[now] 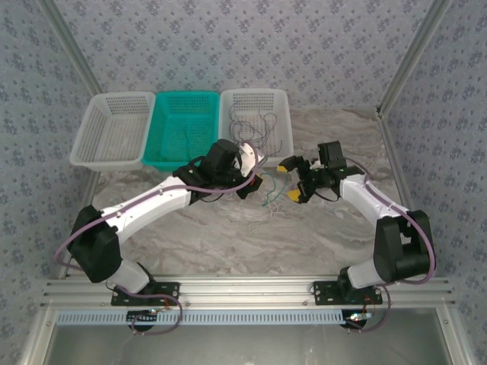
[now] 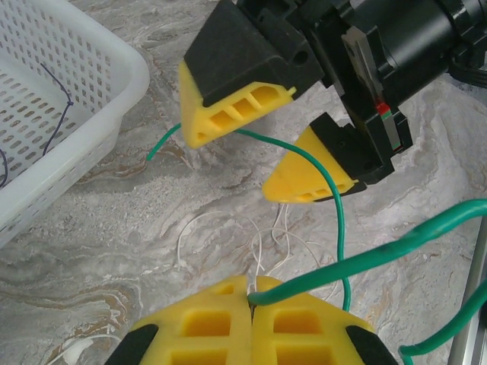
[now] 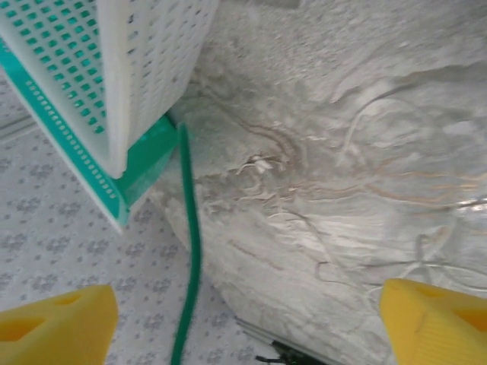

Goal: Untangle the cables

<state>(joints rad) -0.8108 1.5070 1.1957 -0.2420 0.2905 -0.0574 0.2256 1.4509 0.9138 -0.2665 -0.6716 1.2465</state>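
My left gripper (image 2: 251, 300) is shut on a thin green cable (image 2: 338, 228), pinched between its yellow fingers well above the marble table. The cable rises from the pinch and passes between the jaws of my right gripper (image 2: 232, 163), which stand wide open and do not touch it. From the right wrist, the green cable (image 3: 190, 251) hangs between the spread fingertips (image 3: 57, 327), nearer the left one. Thin white cables (image 2: 266, 243) lie looped on the table under both grippers. From above, the left gripper (image 1: 257, 185) and right gripper (image 1: 288, 183) face each other, with the green cable (image 1: 268, 199) drooping between them.
Three baskets line the back of the table: white (image 1: 112, 129), teal (image 1: 181, 129) and another white one (image 1: 257, 122); the latter holds thin dark cables (image 2: 57, 114). That white basket (image 2: 91, 99) stands close to my left gripper. Its corner (image 3: 144, 68) shows close to the right gripper too.
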